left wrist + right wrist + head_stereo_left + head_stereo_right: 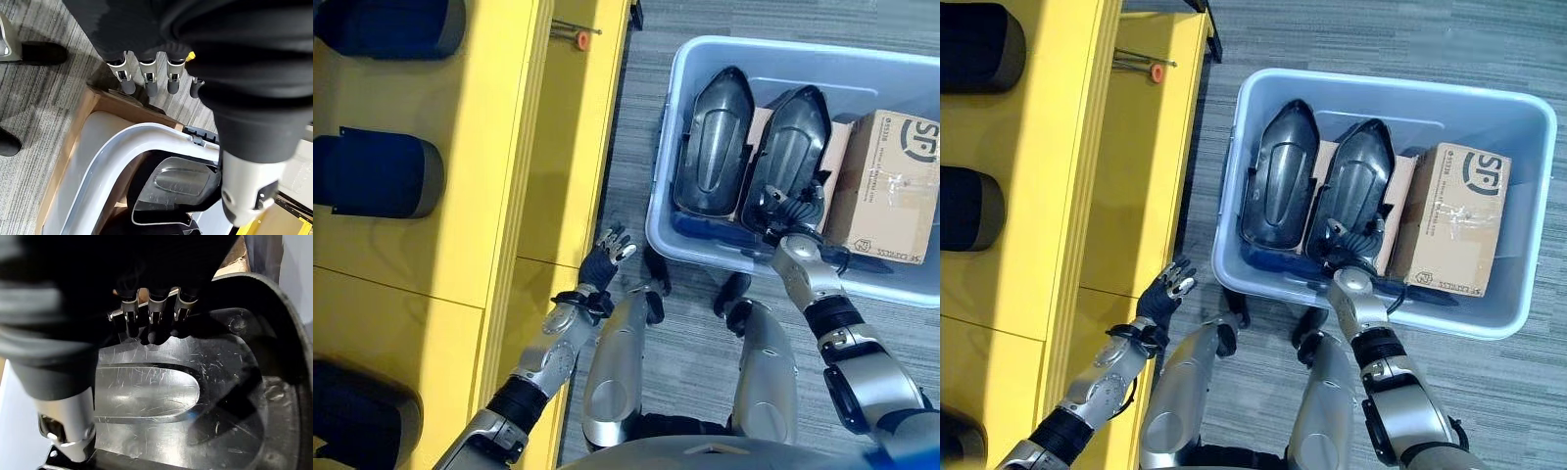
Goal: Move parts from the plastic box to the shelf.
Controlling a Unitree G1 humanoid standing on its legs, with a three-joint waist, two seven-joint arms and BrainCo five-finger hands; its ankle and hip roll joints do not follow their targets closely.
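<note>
Over the blue plastic box on the floor, the right robot hand rests on the near end of one dark part; a second part lies just beside it, a cardboard carton on the other side. The left robot hand hangs by the yellow shelf, fingers loosely spread. From the right wrist, fingers touch the part's glossy shell; I cannot tell whether they grip.

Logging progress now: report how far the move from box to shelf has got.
Done: dark parts already lie on the yellow shelf. In hand: the right robot hand reaches onto one black part in the plastic box; grip unclear. Left: two black parts remain, including the other black part. The left robot hand hangs open.
</note>
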